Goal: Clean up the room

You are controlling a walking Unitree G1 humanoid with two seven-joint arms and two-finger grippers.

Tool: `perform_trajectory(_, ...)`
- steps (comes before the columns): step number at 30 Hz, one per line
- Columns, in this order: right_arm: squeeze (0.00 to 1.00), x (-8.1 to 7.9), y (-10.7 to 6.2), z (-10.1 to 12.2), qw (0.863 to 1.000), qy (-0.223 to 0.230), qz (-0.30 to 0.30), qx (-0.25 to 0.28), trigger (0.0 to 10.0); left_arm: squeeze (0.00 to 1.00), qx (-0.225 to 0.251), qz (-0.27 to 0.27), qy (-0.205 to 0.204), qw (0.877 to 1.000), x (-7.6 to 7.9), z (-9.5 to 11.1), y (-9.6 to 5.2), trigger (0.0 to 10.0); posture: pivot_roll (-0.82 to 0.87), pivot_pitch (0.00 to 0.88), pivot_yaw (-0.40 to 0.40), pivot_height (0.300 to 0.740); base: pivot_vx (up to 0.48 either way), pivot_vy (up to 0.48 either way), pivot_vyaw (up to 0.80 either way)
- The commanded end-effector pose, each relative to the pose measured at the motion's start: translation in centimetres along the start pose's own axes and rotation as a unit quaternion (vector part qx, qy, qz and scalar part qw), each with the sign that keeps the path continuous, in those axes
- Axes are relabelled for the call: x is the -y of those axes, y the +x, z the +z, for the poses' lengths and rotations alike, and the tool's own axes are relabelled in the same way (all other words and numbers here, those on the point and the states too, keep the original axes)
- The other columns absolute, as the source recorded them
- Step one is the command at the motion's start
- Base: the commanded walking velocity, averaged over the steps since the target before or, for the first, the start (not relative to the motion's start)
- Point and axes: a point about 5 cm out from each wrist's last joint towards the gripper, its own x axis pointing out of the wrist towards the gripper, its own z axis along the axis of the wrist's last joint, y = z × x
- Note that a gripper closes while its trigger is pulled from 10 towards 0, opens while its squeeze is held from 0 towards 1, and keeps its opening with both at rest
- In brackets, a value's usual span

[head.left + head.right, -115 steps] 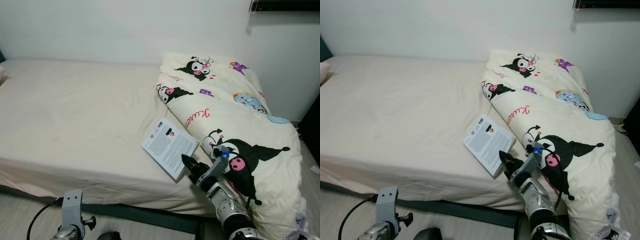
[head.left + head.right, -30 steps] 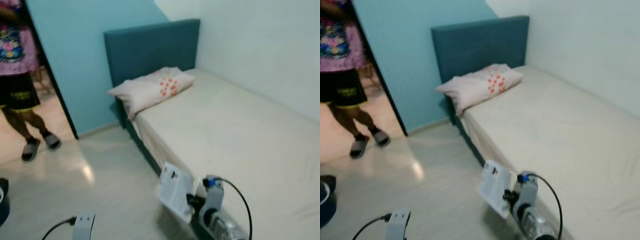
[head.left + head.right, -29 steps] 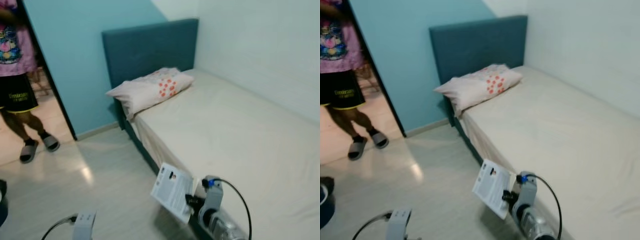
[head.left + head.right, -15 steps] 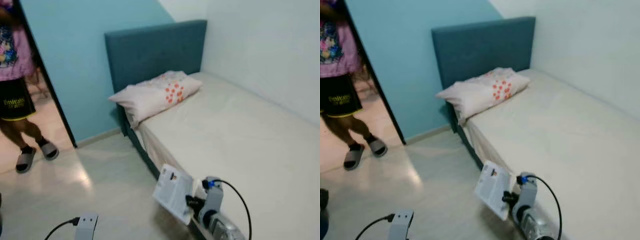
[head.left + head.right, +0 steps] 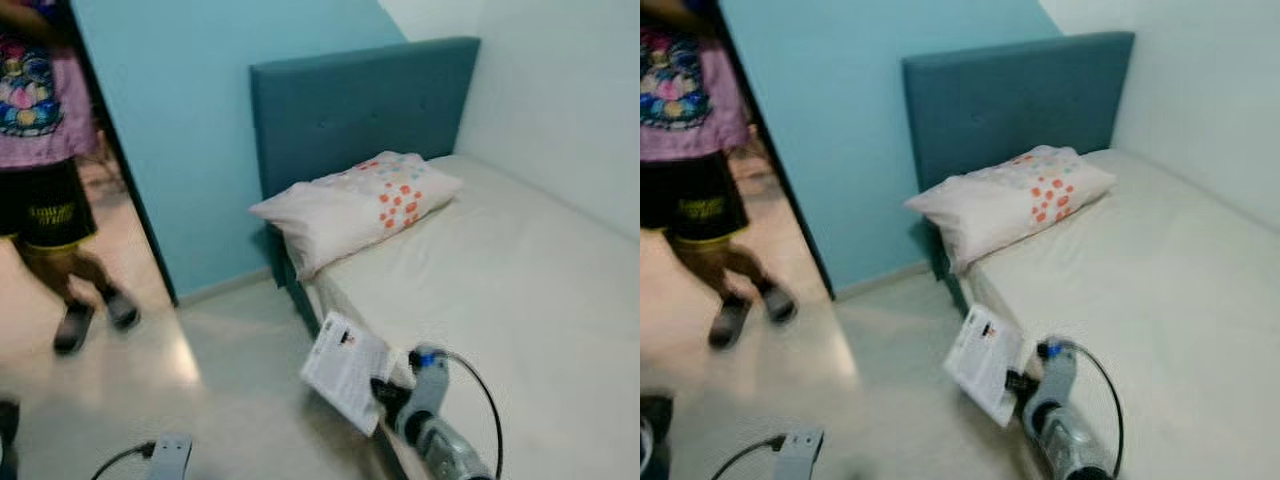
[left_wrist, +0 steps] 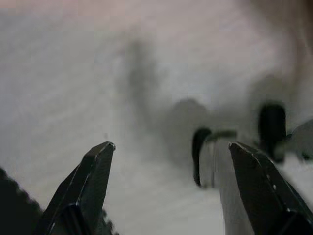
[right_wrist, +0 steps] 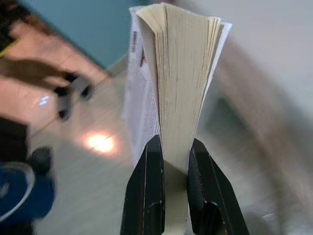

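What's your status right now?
Right gripper shut on book, held above floor beside bed. Left gripper open, idle. Person in doorway ahead.

The right gripper [image 7: 174, 156] was clamped on a book [image 5: 345, 371], its two black fingers [image 7: 147, 186] pressing either side of the page block while the silver forearm reached forward and slightly left. The left gripper [image 6: 171, 161] hung low, fingers spread wide apart with nothing between them; its wrist [image 5: 170, 458] showed at the lower edge.
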Motion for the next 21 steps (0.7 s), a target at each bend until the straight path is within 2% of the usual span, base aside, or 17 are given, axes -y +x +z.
perform_trajectory(1,0.00,0.4,0.1,1.2,1.000,0.011,-0.012,0.023,10.0,0.00,-0.012,-0.004,0.001,1.000,0.2,-0.7,-0.1,10.0,0.03,0.000,0.030,0.695,0.480,0.000,0.00)
perform_trajectory(10,0.00,0.4,0.2,1.9,0.999,0.023,0.005,0.042,10.0,0.00,-0.019,-0.001,-0.001,1.000,-0.4,-1.4,-0.2,10.0,0.03,0.000,0.027,0.728,0.480,0.000,0.00)
perform_trajectory(15,0.00,0.6,0.2,2.0,0.999,0.029,-0.009,0.046,10.0,0.00,-0.024,0.001,0.000,1.000,-0.4,-1.7,-0.3,10.0,0.03,0.000,0.027,0.740,0.464,0.000,0.00)
perform_trajectory(18,0.00,0.7,0.1,2.1,0.998,0.037,-0.015,0.053,10.0,0.00,-0.024,0.000,-0.002,1.000,-0.3,-1.8,-0.3,10.0,0.03,0.000,0.026,0.740,0.364,0.000,0.00)
perform_trajectory(21,0.00,0.9,0.2,2.1,0.998,0.034,-0.030,0.043,10.0,0.00,-0.026,0.001,-0.011,1.000,-0.1,-2.0,-0.3,10.0,0.03,0.000,0.026,0.740,0.000,0.000,0.00)
